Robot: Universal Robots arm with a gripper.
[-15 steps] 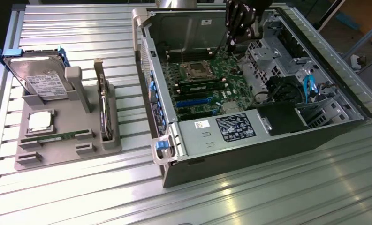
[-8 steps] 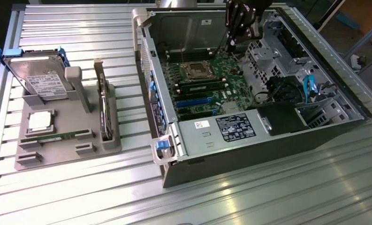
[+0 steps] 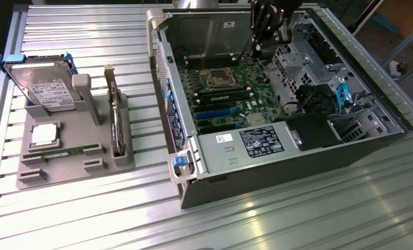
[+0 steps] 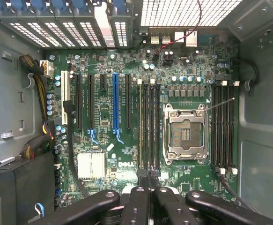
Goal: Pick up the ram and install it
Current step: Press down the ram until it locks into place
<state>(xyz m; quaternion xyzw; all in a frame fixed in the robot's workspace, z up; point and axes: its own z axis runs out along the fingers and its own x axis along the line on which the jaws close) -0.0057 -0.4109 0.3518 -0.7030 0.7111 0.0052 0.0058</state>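
Note:
One ram (image 3: 60,152), a thin green stick, lies flat in the grey tray (image 3: 25,179) at the exterior view's left. Another green ram stick (image 3: 224,96) stands in a slot beside the empty processor socket (image 3: 216,78) on the motherboard inside the open computer case (image 3: 276,177). My gripper (image 3: 262,44) hangs above the motherboard near the case's far wall. In the wrist view the gripper (image 4: 149,180) is shut, its black fingers (image 4: 137,201) pressed together in line with the bank of ram slots (image 4: 149,126). I see nothing between them.
The tray also holds an upright hard drive (image 3: 43,86), a square silver processor chip (image 3: 45,134) and a dark expansion card (image 3: 113,120) on edge. Inside the case are a silver-grey power supply (image 3: 310,130), loose cables (image 3: 341,96) and blue card slots (image 4: 115,101).

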